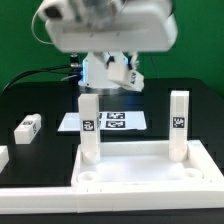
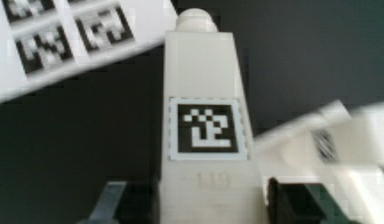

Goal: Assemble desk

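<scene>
The white tabletop panel point(image 1: 140, 178) lies at the front with its rim up. Two square leg posts stand upright at its rear corners, one on the exterior view's left point(image 1: 90, 128) and one on the right point(image 1: 179, 124), each with a small tag. My gripper point(image 2: 198, 186) has a leg post point(image 2: 207, 100) between its fingers, and the dark pads point(image 2: 287, 190) lie against both sides of it. The wrist view is blurred. In the exterior view the arm's hand point(image 1: 110, 72) hangs above and between the two upright posts.
The marker board point(image 1: 112, 121) lies behind the posts and also shows in the wrist view point(image 2: 64, 35). A loose leg post point(image 1: 28, 126) lies on the black table at the exterior view's left. Another white part point(image 1: 3, 157) sits at the left edge.
</scene>
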Action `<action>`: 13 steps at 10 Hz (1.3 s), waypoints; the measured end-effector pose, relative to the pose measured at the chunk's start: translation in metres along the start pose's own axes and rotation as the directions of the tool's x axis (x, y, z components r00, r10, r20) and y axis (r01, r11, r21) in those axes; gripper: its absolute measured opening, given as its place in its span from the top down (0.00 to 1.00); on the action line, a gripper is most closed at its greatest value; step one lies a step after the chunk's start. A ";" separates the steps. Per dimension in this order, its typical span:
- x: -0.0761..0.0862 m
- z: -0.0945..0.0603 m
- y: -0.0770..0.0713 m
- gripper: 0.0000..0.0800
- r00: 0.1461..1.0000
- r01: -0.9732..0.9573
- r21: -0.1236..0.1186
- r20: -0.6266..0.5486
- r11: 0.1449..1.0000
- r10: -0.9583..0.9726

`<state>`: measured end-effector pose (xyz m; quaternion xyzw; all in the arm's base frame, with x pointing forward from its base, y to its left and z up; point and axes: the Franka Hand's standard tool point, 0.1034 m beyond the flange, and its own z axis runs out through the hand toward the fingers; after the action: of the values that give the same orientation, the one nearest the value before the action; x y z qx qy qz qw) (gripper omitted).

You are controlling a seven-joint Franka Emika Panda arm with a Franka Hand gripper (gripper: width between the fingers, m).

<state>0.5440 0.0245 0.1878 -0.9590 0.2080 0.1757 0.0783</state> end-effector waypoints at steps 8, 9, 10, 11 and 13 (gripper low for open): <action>0.036 -0.025 -0.034 0.64 0.825 0.181 -0.064 -0.533 0.981 -0.187; 0.046 -0.030 -0.037 0.64 0.804 0.184 -0.028 -0.571 0.982 -0.167; 0.052 -0.033 -0.045 0.64 0.795 0.169 0.014 -0.593 0.985 -0.128; 0.057 -0.035 -0.063 0.64 0.744 0.151 0.058 -0.664 0.987 -0.075; 0.037 0.006 -0.103 0.64 0.732 0.114 0.078 -0.680 0.990 -0.031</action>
<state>0.6179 0.1047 0.1765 -0.9584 0.1943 -0.2007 0.0587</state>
